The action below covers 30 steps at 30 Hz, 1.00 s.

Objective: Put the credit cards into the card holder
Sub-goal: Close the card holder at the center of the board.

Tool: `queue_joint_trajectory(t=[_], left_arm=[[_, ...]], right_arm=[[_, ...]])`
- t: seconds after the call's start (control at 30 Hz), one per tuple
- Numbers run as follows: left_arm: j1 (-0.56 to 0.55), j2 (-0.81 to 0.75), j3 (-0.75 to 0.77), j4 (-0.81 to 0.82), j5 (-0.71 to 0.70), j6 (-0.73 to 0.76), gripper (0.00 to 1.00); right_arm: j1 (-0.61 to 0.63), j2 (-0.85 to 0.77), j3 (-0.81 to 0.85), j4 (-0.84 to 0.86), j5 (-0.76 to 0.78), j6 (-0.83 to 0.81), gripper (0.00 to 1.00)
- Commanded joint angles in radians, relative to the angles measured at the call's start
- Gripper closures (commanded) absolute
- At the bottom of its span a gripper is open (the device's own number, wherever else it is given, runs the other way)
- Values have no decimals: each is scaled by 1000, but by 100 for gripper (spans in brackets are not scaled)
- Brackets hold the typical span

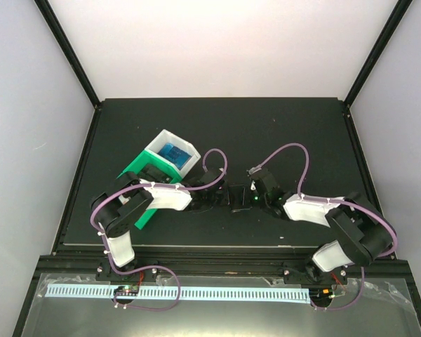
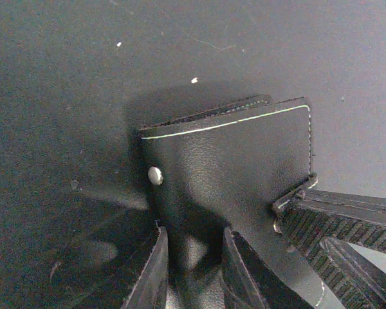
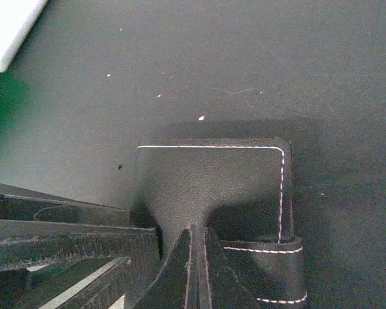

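Two grippers are met at the card holder (image 1: 236,197), which is found on the dark table (image 1: 295,133) just below the middle of the overhead frame, between the two arms. Holder is folded shut, black side out. White stitching is seen along its edges, and a metal snap (image 2: 156,175) is noted at the left of its face in the left wrist view.

Left gripper (image 2: 194,241) is set only slightly apart, with the lower part of the holder taken between its fingers (image 2: 151,277). Right gripper (image 3: 196,235) is fully closed, and a thin fold of the holder's leather is pinched between its tips, the leather being drawn up toward the pinch. A ribbed finger of the right gripper is seen at the lower right of the left wrist view, against the holder's strap (image 2: 294,193).

White tray (image 1: 182,140), with a blue item (image 1: 172,153) inside, is noted up and left of centre overhead, touching the green tray (image 1: 132,170) at its lower left.
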Motion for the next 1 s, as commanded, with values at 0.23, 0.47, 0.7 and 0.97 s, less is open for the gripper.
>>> queue_joint_trajectory(t=[0.23,0.47,0.7,0.97], left_arm=[[-4,59,11,-69,-36,10,75],[-5,72,23,-75,-34,11,75],[-3,80,28,-77,-34,10,75],[-2,75,29,-78,-33,17,75]], right_arm=[[3,72,-166,-37,-64,106,99],[5,56,-262,50,-38,160,99],[5,95,-328,132,-30,218,99],[4,86,-290,97,-6,220,99]])
